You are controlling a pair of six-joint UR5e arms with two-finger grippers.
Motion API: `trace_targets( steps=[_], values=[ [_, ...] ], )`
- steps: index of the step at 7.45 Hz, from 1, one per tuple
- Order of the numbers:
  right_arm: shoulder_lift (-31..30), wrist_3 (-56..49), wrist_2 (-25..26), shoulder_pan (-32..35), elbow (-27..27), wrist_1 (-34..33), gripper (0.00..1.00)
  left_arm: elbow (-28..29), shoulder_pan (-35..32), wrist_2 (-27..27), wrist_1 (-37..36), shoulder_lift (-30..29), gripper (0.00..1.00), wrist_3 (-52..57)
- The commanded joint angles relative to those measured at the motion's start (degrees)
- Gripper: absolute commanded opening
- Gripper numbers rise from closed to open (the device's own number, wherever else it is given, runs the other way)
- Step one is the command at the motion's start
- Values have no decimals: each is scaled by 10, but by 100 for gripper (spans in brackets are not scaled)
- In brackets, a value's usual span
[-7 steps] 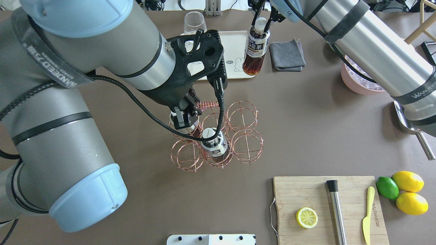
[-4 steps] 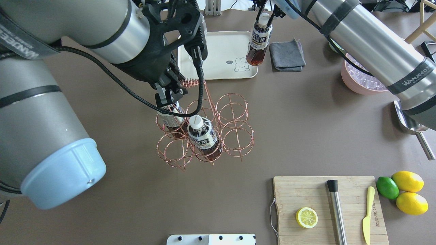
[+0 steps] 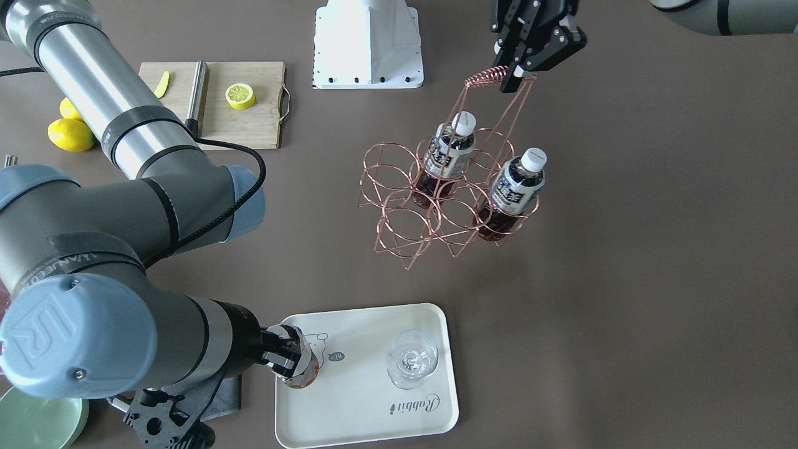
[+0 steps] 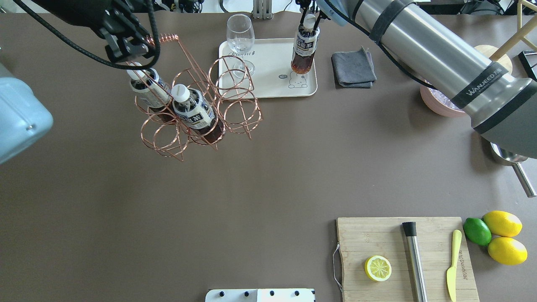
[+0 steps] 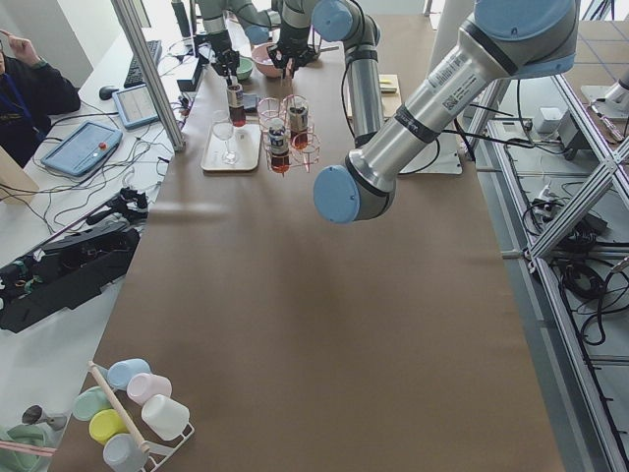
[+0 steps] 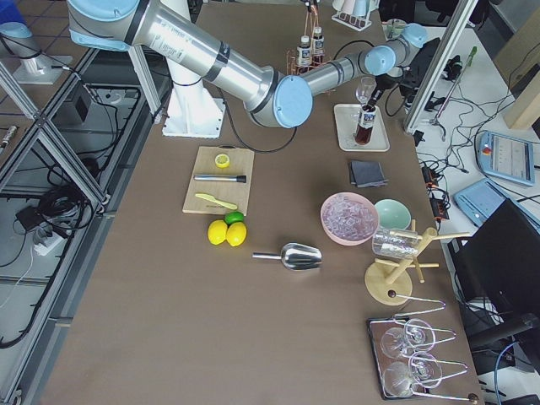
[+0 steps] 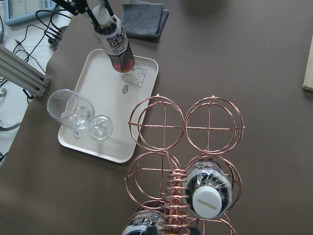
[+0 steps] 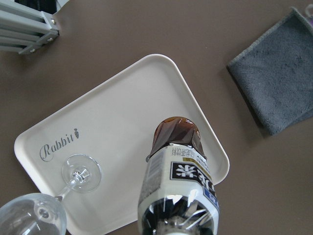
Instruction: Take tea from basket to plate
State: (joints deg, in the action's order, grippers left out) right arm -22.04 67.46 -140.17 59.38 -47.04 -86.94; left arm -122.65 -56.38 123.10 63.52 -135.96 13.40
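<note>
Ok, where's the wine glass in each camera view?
Front-facing: wine glass bottom centre.
Overhead: wine glass top centre.
Exterior left: wine glass upper left, tiny.
Exterior right: wine glass upper right.
Left wrist: wine glass at left.
Right wrist: wine glass bottom-left corner.
Shared landmark: the cream tray under it.

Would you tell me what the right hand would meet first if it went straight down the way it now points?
The right hand, shut on the tea bottle, points down at the cream tray. The bottle's base would likely touch the tray's surface by the bear drawing first, though its height above is unclear.
</note>
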Motion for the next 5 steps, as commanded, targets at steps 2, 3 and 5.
trace_targets(
  steps=[2, 3, 5],
  values=[
    [24, -1, 38, -30, 26, 38, 0, 0, -149, 73, 3, 100, 0, 111],
    [24, -5, 43, -34, 25, 38, 0, 2, -172, 73, 4, 115, 0, 136],
    [24, -8, 47, -37, 26, 37, 0, 28, -193, 69, 14, 133, 0, 184]
  ],
)
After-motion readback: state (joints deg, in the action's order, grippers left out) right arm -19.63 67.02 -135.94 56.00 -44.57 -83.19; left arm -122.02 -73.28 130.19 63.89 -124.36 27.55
